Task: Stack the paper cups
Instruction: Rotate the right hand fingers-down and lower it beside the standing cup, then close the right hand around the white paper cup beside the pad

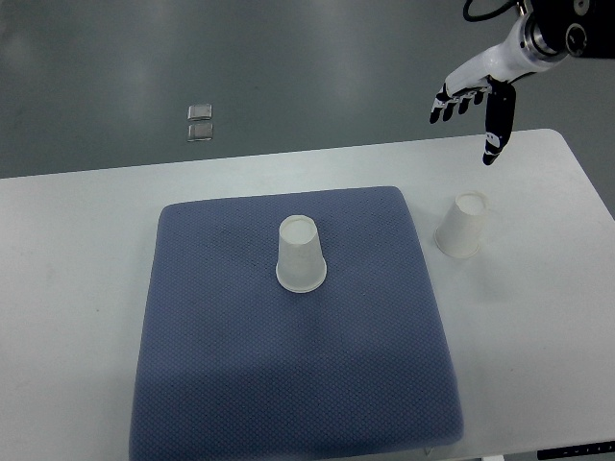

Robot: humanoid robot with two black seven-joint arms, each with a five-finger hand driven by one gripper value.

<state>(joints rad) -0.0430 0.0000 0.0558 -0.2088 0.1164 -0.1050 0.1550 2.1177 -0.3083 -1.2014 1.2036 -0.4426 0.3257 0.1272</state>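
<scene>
1. White surface point(77, 288) fills most of the view; grey floor beyond its far edge.
2. Blue-grey textured mat point(240, 384) lies on the surface, roughly centre, running to the near edge.
3. Paper cup no. 1 point(301, 254): white, upside down, wide rim down on the mat, narrow base up. Sits approx. mid-mat, a bit toward the far side.
4. Paper cup no. 2 point(462, 226): white, also upside down, standing on the bare surface just right of the mat's far-right corner, not touching the mat. In this view its base end appears to tip toward the far right.
5. The 2 cups are well apart, not stacked; nothing on or inside either.
6. Right hand point(476, 101): white w/ black fingertips, arm coming in from the top-right corner. It hangs in the air over the far edge of the surface, beyond cup no. 2 and clear of it.
7. Fingers point(497, 125): spread and relaxed, holding nothing; one long digit points down toward the surface, the others fan out to the left.
8. Two small clear square items point(200, 123) lie on the floor past the far edge, left of centre; can't tell what they are.
9. Left arm: not visible.
</scene>
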